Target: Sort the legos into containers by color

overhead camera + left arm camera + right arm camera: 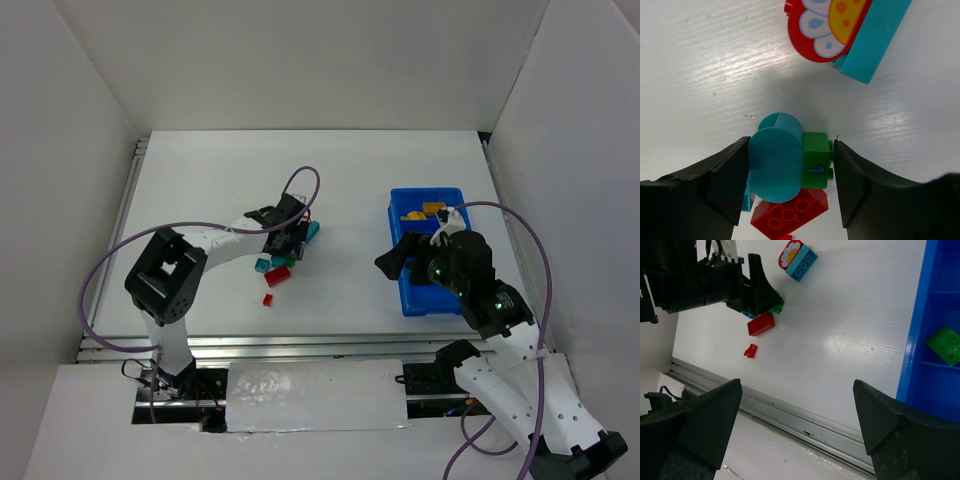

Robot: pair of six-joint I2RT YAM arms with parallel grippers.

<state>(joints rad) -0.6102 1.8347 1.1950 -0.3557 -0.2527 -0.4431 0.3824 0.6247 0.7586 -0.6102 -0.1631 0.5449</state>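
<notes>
One green brick (816,161), marked "1"

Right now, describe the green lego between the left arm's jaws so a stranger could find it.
Left of the blue tray, loose legos lie on the white table under the left arm. Between its jaws sits a small green brick, touching a cyan rounded piece, a red brick beside them. It is the only green one outside the tray.

Bright, even light throughout, with streaky glare on the white table (880,120) and only soft, faint shadows.
</notes>
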